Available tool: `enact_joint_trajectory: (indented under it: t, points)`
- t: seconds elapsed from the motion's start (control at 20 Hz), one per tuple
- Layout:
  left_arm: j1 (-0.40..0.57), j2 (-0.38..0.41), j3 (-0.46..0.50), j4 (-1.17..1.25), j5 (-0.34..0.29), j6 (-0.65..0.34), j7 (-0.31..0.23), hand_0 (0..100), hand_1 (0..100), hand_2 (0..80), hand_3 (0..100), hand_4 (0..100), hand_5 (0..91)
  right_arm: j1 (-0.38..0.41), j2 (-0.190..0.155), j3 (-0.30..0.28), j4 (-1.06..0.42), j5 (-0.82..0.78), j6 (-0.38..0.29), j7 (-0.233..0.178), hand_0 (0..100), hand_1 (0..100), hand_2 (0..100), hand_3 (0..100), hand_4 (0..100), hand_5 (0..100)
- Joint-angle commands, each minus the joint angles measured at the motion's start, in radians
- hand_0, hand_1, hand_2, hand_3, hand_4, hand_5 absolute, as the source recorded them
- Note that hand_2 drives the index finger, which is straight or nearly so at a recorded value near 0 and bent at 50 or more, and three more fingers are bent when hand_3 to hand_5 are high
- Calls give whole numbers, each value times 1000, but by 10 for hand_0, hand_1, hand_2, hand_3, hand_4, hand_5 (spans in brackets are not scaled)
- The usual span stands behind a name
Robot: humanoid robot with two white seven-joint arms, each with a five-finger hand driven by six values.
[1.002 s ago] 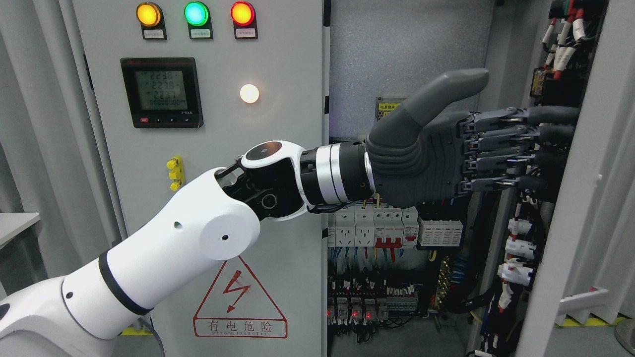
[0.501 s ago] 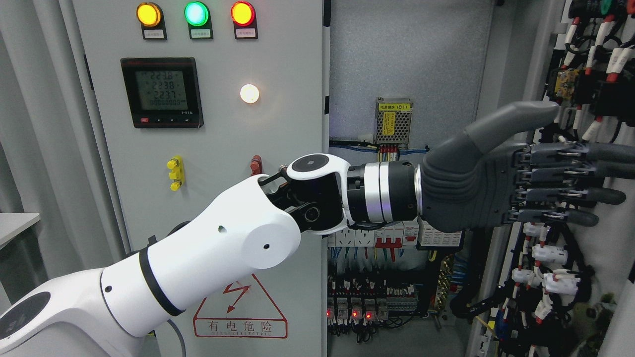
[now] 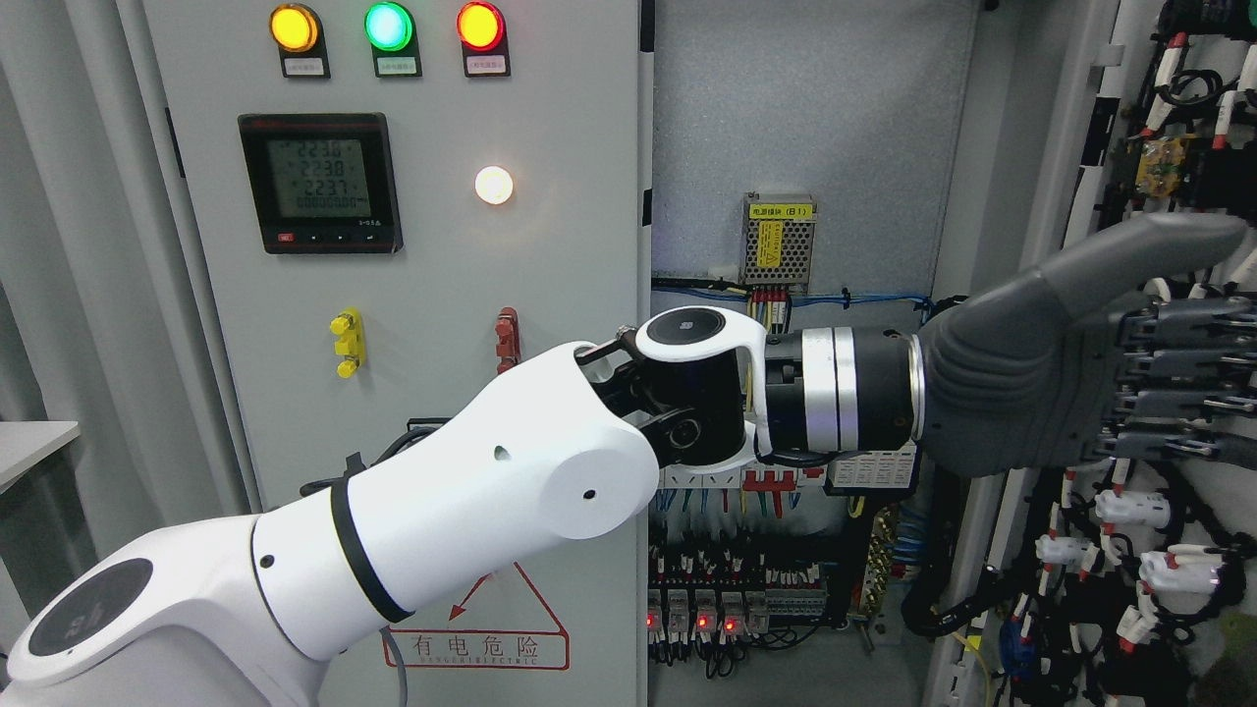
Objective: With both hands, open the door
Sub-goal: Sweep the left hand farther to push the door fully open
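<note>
The left hand (image 3: pixel 1090 378) reaches across from the lower left to the far right of the view, its grey palm flat and its fingers (image 3: pixel 1178 393) stretched straight and close together, with the thumb (image 3: pixel 1139 260) raised above them. It grips nothing; the fingertips run past the picture's edge, so whether they press on the panel cannot be told for certain. Just beyond the fingers stands the cabinet's right door (image 3: pixel 1149 550), swung well open, its inner face crowded with wiring and white connectors. Behind the wrist lies the open cabinet interior (image 3: pixel 805 108), with a row of circuit breakers (image 3: pixel 786 471) below the forearm. Far back along the arm, the closed left door (image 3: pixel 412 295) carries a meter and three indicator lamps.

The door looks like a stiff sheet-metal leaf on hinges: rigid, fairly heavy with the gear bolted to it, and likely to swing smoothly under a steady push. The painted metal is slick, so a flat palm push suits it better than a pinch. The safest contact is probably the bare frame edge (image 3: pixel 1056 196) above the thumb, since the cables and plugs beside the fingers are fragile and could snag. The right hand does not show.
</note>
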Motion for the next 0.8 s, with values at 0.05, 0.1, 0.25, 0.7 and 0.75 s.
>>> enact_joint_trajectory:
  t: [0.05, 0.1, 0.25, 0.7, 0.75]
  points:
    - [-33, -40, -22, 11, 1, -2, 40, 290, 0, 28, 29, 34, 0, -6, 0, 0, -29, 0, 0, 0, 219, 0, 0, 0, 0, 0]
    - [-33, -40, -22, 11, 1, -2, 42, 290, 0, 28, 29, 34, 0, -8, 0, 0, -29, 0, 0, 0, 219, 0, 0, 0, 0, 0]
    - [-31, -40, -23, 11, 1, -2, 43, 290, 0, 28, 29, 34, 0, -6, 0, 0, -29, 0, 0, 0, 219, 0, 0, 0, 0, 0]
    - [-33, -40, -23, -1, 3, -4, 42, 290, 0, 28, 28, 34, 0, -6, -2, 0, -29, 0, 0, 0, 219, 0, 0, 0, 0, 0]
    - [-33, -40, -25, -1, 3, -2, 42, 290, 0, 28, 28, 34, 0, -8, 0, 0, -29, 0, 0, 0, 219, 0, 0, 0, 0, 0]
